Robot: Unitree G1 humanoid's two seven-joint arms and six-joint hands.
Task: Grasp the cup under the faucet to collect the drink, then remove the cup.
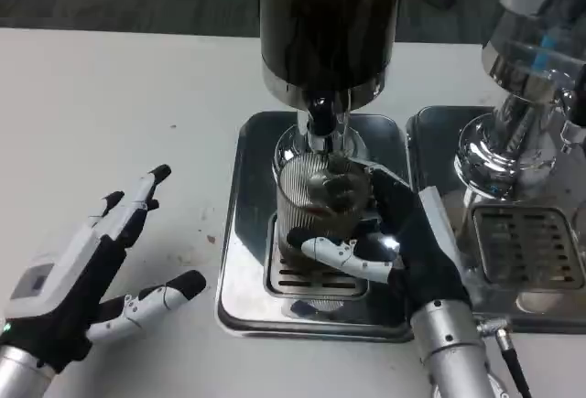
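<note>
A clear ribbed cup (316, 201) with a little dark drink in its bottom stands under the faucet (320, 133) of the dark drink dispenser (330, 23), over the grate of a steel drip tray (240, 233). My right hand (394, 252) grips the cup from its right side, thumb across the front and fingers around the back. My left hand (87, 270) is held open above the white table at the lower left, fingers spread, well apart from the tray.
A second chrome dispenser (517, 114) stands on its own drip tray (526, 261) at the right, close beside my right forearm. A cable (508, 352) runs near the right wrist. White table lies to the left of the tray.
</note>
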